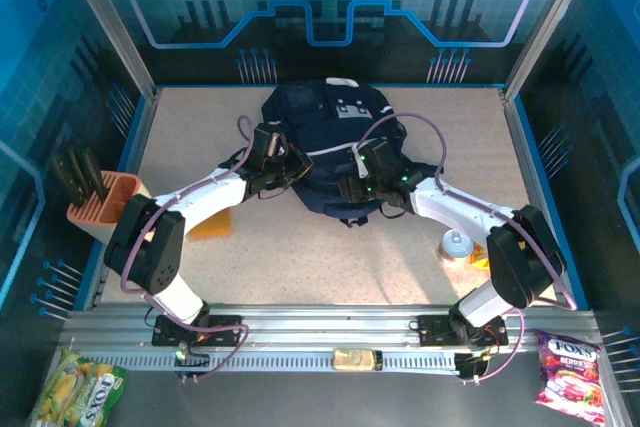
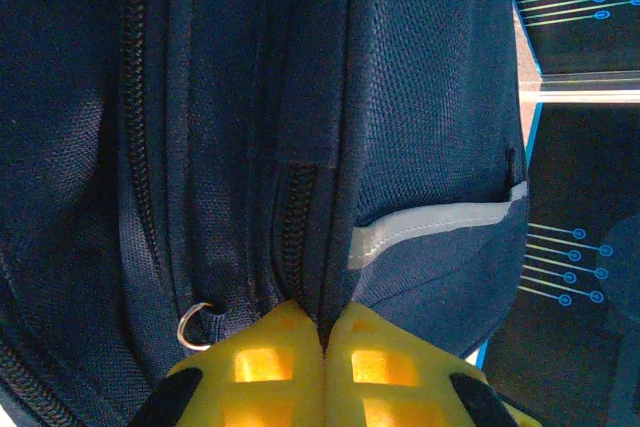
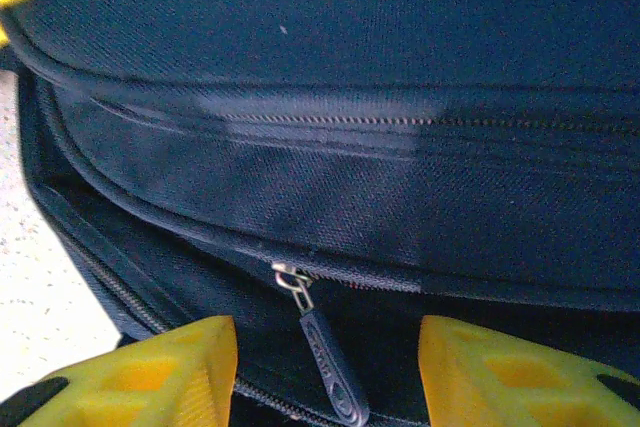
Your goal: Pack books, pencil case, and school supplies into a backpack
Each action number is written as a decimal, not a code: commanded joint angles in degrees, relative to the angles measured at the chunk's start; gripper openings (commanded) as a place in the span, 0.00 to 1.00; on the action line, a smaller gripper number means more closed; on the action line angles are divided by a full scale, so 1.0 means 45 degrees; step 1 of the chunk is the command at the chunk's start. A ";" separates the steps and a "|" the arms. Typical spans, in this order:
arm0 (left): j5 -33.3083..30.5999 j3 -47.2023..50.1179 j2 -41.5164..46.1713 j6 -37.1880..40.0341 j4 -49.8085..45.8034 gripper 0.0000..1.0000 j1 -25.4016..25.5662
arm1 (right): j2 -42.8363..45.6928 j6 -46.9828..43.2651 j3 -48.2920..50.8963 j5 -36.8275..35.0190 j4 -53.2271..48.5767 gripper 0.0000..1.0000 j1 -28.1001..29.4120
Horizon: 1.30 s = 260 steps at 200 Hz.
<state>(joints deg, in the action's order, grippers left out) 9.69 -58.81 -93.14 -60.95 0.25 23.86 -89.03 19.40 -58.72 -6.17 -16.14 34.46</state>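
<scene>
One navy backpack (image 1: 320,119), fabric pinched in left gripper (image 2: 322,332)

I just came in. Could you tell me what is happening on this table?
Two robot arms are working on the dark navy backpack in the middle of the table. The left gripper is shut on a fold of its fabric beside a zipper. The right gripper is open, with a zipper pull between its fingers, not gripped. An orange-yellow pad lies beside the left arm, not yet packed.
</scene>
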 commanded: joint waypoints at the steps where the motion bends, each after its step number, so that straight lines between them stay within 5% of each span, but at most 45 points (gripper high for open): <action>1: 0.0209 -0.0584 0.0499 0.0418 0.0297 0.00 0.0044 | -0.0382 -0.0171 -0.0520 0.0114 -0.0641 0.49 0.0058; 59: 0.0187 -0.0584 0.0482 0.0453 0.0303 0.00 0.0049 | -0.1155 -0.0270 -0.0912 0.0552 -0.0879 0.38 0.0075; 118: -0.0132 -0.0662 0.0509 0.0787 -0.0036 0.00 -0.0080 | -0.0984 -0.0371 -0.0640 -0.1049 -0.1151 0.04 0.0060; 149: -0.0316 -0.0443 0.0724 0.1061 -0.0284 0.00 -0.0501 | 0.0113 0.0188 0.0586 -0.1848 -0.0622 0.01 -0.0743; 186: -0.0299 -0.0040 0.1066 0.1156 -0.0382 0.00 -0.1017 | 0.0568 0.1497 0.0897 -0.0889 -0.1053 0.02 -0.2571; 223: -0.0094 -0.0163 0.1127 0.1620 -0.0935 0.00 -0.1622 | 0.0489 0.0905 0.0075 -0.0196 -0.1151 0.00 -0.2411; 260: -0.0355 -0.0195 0.1388 0.2291 -0.2056 0.32 -0.2318 | 0.0703 -0.0294 -0.0515 0.0481 -0.0580 0.00 -0.0818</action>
<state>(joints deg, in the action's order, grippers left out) 11.57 -59.09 -90.35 -53.93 -4.60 16.78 -87.26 22.02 -58.13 -5.02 -18.24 26.52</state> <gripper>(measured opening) 0.235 0.054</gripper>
